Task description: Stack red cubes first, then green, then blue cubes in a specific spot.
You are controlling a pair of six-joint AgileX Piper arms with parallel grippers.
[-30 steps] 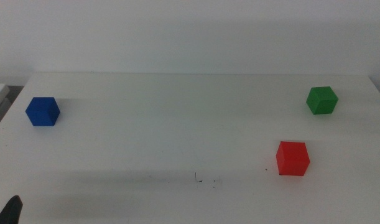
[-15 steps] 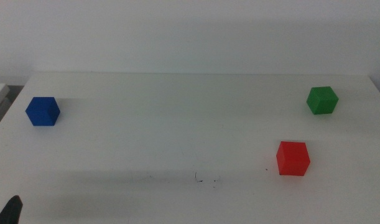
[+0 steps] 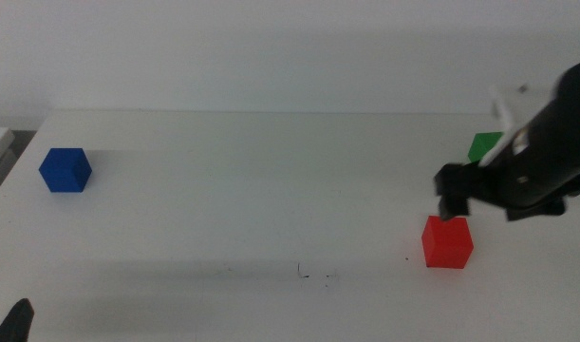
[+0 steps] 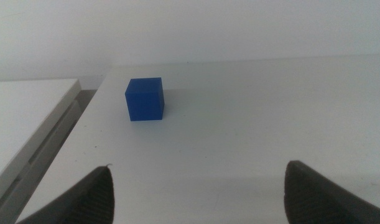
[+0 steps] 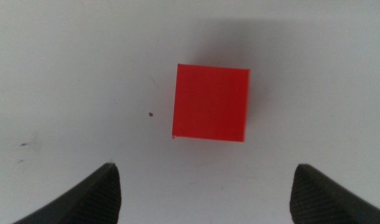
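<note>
Right gripper [image 5: 202,186] jaws released wide, red cube [image 5: 211,103] ahead between them, untouched. Left gripper [image 4: 199,190] also released, blue cube [image 4: 144,98] probably well ahead on the bench [image 4: 239,124].

A lab: bare white table [image 3: 271,190] against blank wall [image 3: 271,47].

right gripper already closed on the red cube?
No. In the right wrist view the right gripper has its jaws spread wide, and the red cube sits on the table beyond them, untouched.
</note>
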